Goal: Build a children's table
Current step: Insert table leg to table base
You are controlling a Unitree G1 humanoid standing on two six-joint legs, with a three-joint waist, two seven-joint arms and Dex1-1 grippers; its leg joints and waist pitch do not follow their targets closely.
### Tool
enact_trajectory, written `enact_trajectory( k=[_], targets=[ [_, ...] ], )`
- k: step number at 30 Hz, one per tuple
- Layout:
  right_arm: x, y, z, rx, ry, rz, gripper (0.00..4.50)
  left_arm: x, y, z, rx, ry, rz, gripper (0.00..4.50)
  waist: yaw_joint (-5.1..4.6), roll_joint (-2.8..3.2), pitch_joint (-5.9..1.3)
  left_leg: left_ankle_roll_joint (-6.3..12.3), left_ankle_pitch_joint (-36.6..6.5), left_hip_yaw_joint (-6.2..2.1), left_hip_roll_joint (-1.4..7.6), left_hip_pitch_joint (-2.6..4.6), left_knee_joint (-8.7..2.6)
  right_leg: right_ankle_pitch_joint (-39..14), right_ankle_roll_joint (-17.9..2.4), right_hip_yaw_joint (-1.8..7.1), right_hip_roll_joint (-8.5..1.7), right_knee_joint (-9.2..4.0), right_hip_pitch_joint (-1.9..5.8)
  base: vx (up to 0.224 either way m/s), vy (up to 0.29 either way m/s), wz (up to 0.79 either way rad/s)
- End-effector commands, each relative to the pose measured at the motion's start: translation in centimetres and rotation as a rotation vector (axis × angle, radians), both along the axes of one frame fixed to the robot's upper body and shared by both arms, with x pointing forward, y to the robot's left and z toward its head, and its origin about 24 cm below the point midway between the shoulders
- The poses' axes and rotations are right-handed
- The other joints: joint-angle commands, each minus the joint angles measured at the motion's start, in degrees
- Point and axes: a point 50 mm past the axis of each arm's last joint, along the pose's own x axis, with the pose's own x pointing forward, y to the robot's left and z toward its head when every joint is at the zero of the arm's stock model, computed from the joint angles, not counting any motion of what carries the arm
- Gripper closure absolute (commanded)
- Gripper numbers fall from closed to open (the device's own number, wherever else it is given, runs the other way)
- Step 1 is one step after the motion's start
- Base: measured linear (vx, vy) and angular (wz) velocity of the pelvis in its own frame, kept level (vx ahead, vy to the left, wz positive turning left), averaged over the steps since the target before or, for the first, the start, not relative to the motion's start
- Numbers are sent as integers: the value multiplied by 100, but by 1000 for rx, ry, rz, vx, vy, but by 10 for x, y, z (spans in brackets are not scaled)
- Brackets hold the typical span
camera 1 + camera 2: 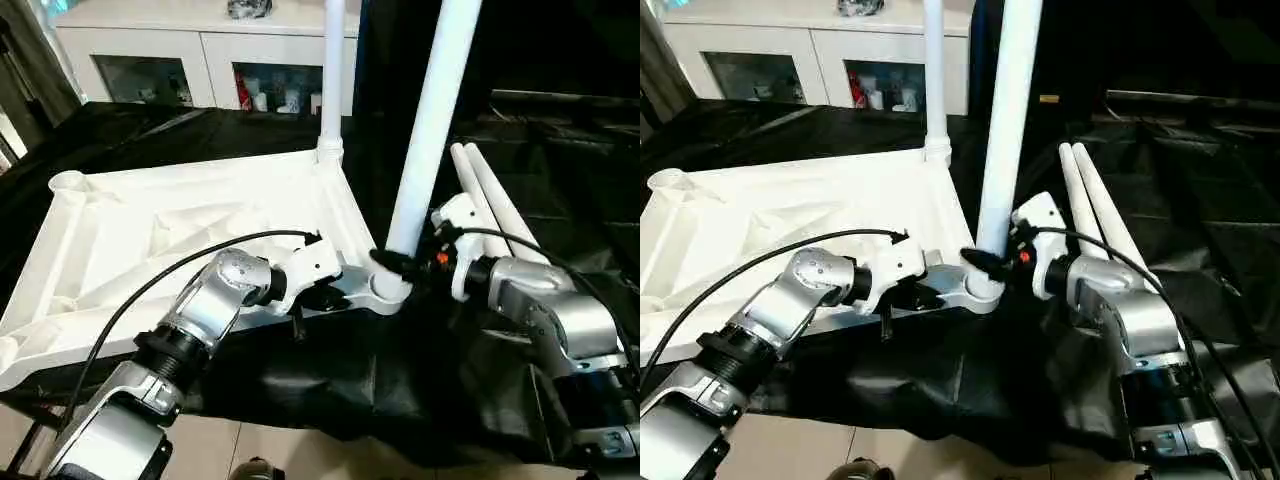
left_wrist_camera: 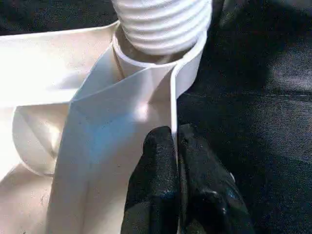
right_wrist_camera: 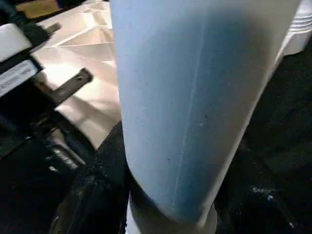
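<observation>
A: What did the left eye view show?

B: The white plastic tabletop [image 1: 180,230] lay upside down, ribbed underside up, across the left half of the frame on black cloth [image 1: 330,380]. One tubular leg [image 1: 332,70] stood in the far corner socket; a second leg [image 1: 430,130] leaned in the near corner socket [image 1: 392,290] at centre. Two spare legs [image 1: 490,200] lay at right.

A: And the arms?

B: Both silver forearms reached inward. The right gripper [image 1: 400,266] clasped the leaning leg's base.

A: The left wrist view?

B: The left gripper's fingers [image 2: 158,165] were pinched narrow on the tabletop's thin rim, below the leg's threaded end [image 2: 163,24].

A: The right wrist view?

B: The smooth leg [image 3: 195,97] filled the gap between dark fingers [image 3: 109,161].
</observation>
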Motion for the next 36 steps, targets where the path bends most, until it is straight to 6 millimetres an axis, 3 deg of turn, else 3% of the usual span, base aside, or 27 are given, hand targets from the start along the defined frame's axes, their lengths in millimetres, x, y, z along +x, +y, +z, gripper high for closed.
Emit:
enact_trajectory(
  k=[1, 9, 16, 24, 27, 29, 36],
  targets=[
    [-6, -6, -16, -30, 90, -13, 261, 5, 4, 15, 1, -60, 3, 450, 19, -23, -448, -10, -1553, -151, 321, 108, -441, -1983, -982, 263, -471, -443, 288, 0, 0, 0],
    [1, -1, -24, -46, 99, -33, 261, -1, -2, 15, -21, -41, -15, 450, 18, 0, -456, -33, -1529, -147, 317, 112, -435, -1768, -1092, 261, -468, -424, 290, 0, 0, 0],
    [3, 1, -25, -10, 118, -39, 261, -2, -1, 16, -19, -34, -20, 450, -6, -11, -444, -46, -1618, -154, 320, 112, -449, -1953, -1026, 261, -474, -442, 294, 0, 0, 0],
    [-9, -19, -34, 85, 141, -128, 261, 0, 0, 17, -28, -39, 14, 450, 39, -10, -460, 39, -1447, -141, 324, 101, -439, -1677, -1084, 265, -473, -428, 304, 0, 0, 0],
    [-17, -25, -43, 133, 145, -184, 261, 0, -1, 17, -27, -39, 17, 450, 40, -1, -453, 18, -1552, -144, 324, 111, -442, -1806, -1058, 259, -472, -447, 292, 0, 0, 0],
    [-22, -28, -47, 150, 148, -205, 261, 0, -1, 17, -26, -38, 18, 450, 41, 39, -455, -17, -1638, -157, 329, 113, -458, -1839, -1023, 257, -474, -463, 292, 0, 0, 0],
    [-42, -27, -62, 127, 123, -231, 261, 5, -2, 18, -20, -52, 41, 450, 40, 24, -439, -7, -1776, -160, 319, 113, -470, -2177, -906, 254, -483, -503, 280, 0, 0, 0]
  ],
)
